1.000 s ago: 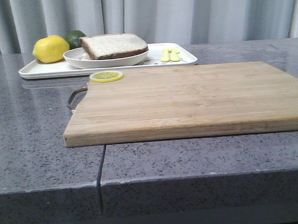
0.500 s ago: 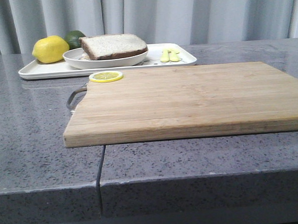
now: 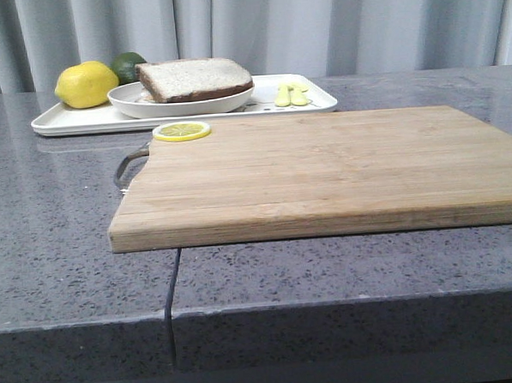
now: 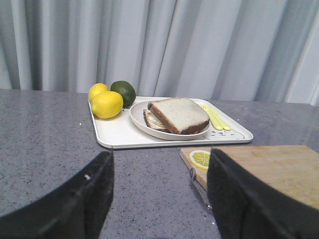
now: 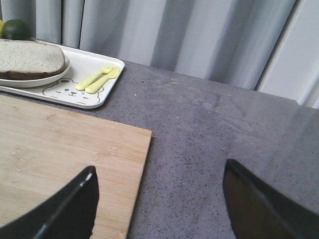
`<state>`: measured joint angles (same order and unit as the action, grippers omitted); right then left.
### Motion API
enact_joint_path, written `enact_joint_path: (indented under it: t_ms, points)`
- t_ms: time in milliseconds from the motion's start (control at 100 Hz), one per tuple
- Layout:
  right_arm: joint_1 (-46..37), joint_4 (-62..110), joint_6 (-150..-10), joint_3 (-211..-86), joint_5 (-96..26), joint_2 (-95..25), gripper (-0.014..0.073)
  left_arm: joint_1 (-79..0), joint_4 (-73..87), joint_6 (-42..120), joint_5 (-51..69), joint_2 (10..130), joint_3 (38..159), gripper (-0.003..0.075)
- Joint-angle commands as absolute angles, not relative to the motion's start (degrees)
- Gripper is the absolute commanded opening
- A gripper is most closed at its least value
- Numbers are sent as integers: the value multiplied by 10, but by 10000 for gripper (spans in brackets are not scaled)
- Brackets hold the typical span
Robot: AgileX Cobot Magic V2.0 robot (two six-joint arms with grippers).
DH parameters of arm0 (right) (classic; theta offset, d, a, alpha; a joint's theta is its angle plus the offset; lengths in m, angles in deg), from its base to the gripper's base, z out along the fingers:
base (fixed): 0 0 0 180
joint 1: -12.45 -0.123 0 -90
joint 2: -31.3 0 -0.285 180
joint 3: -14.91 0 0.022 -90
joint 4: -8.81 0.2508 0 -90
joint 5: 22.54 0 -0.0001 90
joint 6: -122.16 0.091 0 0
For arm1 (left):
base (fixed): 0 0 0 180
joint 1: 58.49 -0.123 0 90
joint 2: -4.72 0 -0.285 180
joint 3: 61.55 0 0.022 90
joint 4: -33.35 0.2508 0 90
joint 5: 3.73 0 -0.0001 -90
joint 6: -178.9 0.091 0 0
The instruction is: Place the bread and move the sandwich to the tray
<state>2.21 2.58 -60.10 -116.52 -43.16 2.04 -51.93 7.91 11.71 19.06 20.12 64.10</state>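
1. sandwich (image 4: 177, 116) is sitting on the round plate (image 4: 139, 118), top bread (image 3: 194, 77) covering it, plate resting on the tray (image 4: 119, 135).
2. tray is lying just behind the wooden board (image 3: 324, 171), at its far left corner.
3. lemons (image 4: 105, 103) and a lime (image 4: 123, 92) are sitting on the tray left of the plate, yellow fork and spoon (image 5: 97, 78) right of it.
4. lemon slice (image 3: 181, 131) is lying on the board's corner nearest the tray.
5. left gripper (image 4: 159, 199) is hanging with jaws apart, empty, near the board's handle end.
6. right gripper (image 5: 159, 204) is hanging with jaws wide apart, empty, over the board's right edge.
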Motion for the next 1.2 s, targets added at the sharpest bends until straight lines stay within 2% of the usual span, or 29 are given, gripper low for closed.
enact_joint_path:
  t_ms: [0,110,230,350,490,520,1190]
  points:
    - [26,20,-600,-1180,-390,16,500,-514,73,120,144,203,644,389]
    - [26,20,-600,-1180,-390,16,400,-514,73,120,144,203,638,372]
    - [26,20,-600,-1178,-390,16,231,-514,73,120,144,203,638,307]
    - [26,20,-600,-1176,-394,16,64,-514,73,120,144,203,638,194]
    - [26,20,-600,-1165,-383,16,-74,-514,73,120,144,203,638,17]
    - [26,20,-600,-1162,-379,16,-64,-514,73,120,144,203,638,-20]
    - [26,20,-600,-1158,-386,16,-67,-514,74,120,144,203,638,-20]
